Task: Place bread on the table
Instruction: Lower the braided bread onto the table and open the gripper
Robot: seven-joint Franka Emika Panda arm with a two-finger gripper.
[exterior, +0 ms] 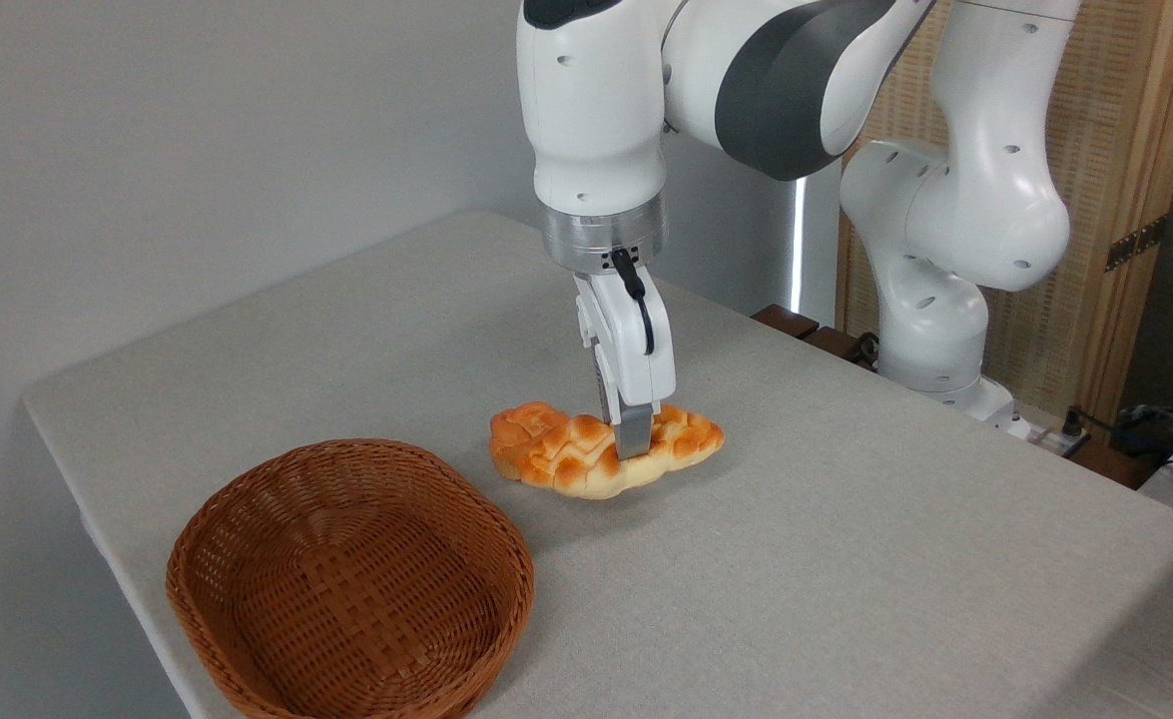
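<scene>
Bread: the long braided loaf (586, 454) was at the pincer, a little beyond the middle of the table, with its golden-orange knobbly top upward and a pale edge along the near side. One pointed end looked to the left, the other to the right.
Table: the big flat surface with the light grey-beige cloth (846, 559) carried the basket; its rounded corner was at the left.
Basket: the brown wicker basket (351, 579) stood at the near left part of the table, just beside the loaf but not touching it. I saw nothing inside it.
Gripper: the pincer (632, 439) pointed straight down onto the loaf, right of the loaf's middle. One grey finger (632, 431) was in front of the crust and seemed to touch it; the other finger was hidden behind. I could not tell if the pincer was clenched on the loaf or released.
Arm: the white arm (601, 110) came down from above, and its base stood at the far right, behind the table edge.
Background: a plain grey wall was on the left, a wooden screen on the right.
</scene>
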